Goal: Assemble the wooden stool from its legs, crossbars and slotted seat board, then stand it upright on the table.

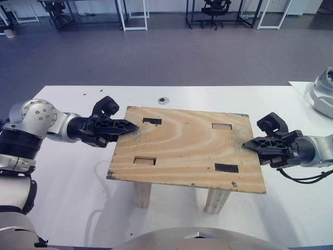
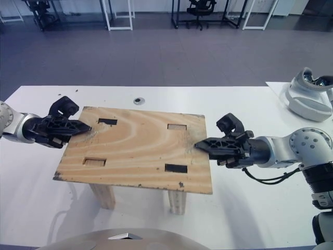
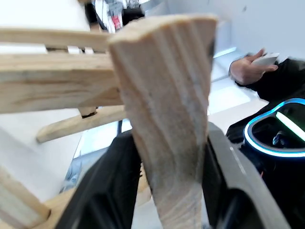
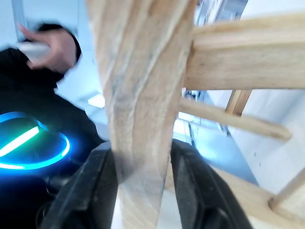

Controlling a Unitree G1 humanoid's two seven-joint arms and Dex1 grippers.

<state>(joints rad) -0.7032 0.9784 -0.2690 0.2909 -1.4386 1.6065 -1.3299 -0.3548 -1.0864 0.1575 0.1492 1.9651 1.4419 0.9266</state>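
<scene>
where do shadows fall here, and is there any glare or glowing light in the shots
Left eye view: soft, even light, no glare on the seat board; it casts a faint shadow on the white table by its near legs. Left wrist view: bright white backdrop behind the board between the jaws; a blue ring glows. Right wrist view: the same ring glows against dark.

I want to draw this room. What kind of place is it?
Probably a robotics lab or workshop: a white table, metal-framed workbenches and an office chair stand on a wide grey floor.
</scene>
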